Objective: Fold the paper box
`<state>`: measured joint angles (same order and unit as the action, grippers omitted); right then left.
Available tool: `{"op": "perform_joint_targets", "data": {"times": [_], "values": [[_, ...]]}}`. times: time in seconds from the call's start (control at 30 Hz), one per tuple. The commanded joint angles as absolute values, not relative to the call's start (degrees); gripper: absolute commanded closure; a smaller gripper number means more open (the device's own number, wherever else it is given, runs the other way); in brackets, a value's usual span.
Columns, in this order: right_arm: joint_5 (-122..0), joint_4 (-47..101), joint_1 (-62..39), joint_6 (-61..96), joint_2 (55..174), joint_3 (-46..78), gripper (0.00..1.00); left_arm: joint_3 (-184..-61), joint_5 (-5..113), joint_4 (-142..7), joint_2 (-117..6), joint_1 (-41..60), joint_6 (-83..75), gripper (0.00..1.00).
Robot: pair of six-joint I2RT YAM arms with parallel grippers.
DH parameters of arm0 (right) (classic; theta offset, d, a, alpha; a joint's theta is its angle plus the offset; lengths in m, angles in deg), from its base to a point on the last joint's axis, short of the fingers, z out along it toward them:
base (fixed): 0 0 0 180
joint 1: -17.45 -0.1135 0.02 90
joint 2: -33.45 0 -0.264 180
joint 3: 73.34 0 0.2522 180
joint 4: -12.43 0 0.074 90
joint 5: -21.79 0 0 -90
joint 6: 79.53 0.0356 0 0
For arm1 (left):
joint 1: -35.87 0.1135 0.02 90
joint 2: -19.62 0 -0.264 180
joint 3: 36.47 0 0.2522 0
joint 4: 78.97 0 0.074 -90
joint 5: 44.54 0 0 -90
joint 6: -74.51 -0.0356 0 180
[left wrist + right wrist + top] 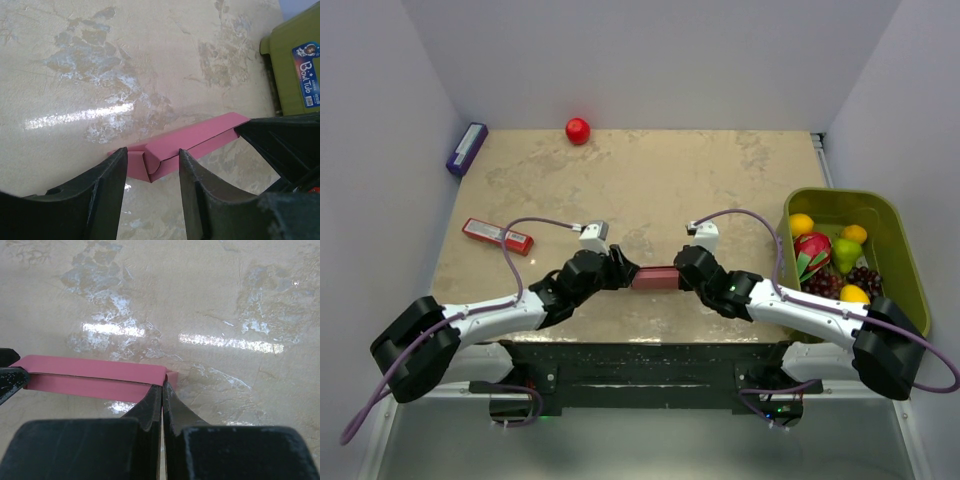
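Observation:
The paper box [654,278] is a pink card folded into a narrow long shape, low over the table's near edge between both grippers. My right gripper [680,275] is at its right end. In the right wrist view the fingers [155,405] are pressed together on the end of the box [95,375]. My left gripper [623,272] is at the other end. In the left wrist view it [151,167] stands open, its fingers on either side of the box's end [165,152], where a small tab is folded in. The right gripper's dark body [285,145] shows at the far end.
A green tub [895,215] of toy fruit stands at the right, and its corner [295,60] shows in the left wrist view. A red bar-shaped packet [498,235] lies at the left, a purple box [467,148] at the back left and a red ball [578,130] at the back.

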<state>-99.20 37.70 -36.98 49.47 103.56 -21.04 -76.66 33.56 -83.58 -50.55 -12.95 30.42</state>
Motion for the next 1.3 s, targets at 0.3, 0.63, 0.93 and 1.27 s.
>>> {"op": "perform_joint_targets", "data": {"times": [0.3,0.63,0.93,1.27], "values": [[-93.88,42.01,-37.92,49.93,103.59,-23.99,0.81,-66.58,37.29,-88.66,-51.65,-13.00,34.43,0.53],[-90.80,42.53,-38.01,49.66,99.29,-23.72,0.50,-66.40,38.78,-90.69,-51.31,-13.00,34.17,0.54],[-90.71,45.17,-37.75,48.88,94.72,-21.18,0.34,-71.23,37.55,-84.12,-44.37,-13.00,29.96,0.43],[-86.93,47.02,-32.74,42.11,94.36,-17.57,0.40,-78.17,35.79,-73.92,-42.86,-12.82,18.28,0.32]]}}
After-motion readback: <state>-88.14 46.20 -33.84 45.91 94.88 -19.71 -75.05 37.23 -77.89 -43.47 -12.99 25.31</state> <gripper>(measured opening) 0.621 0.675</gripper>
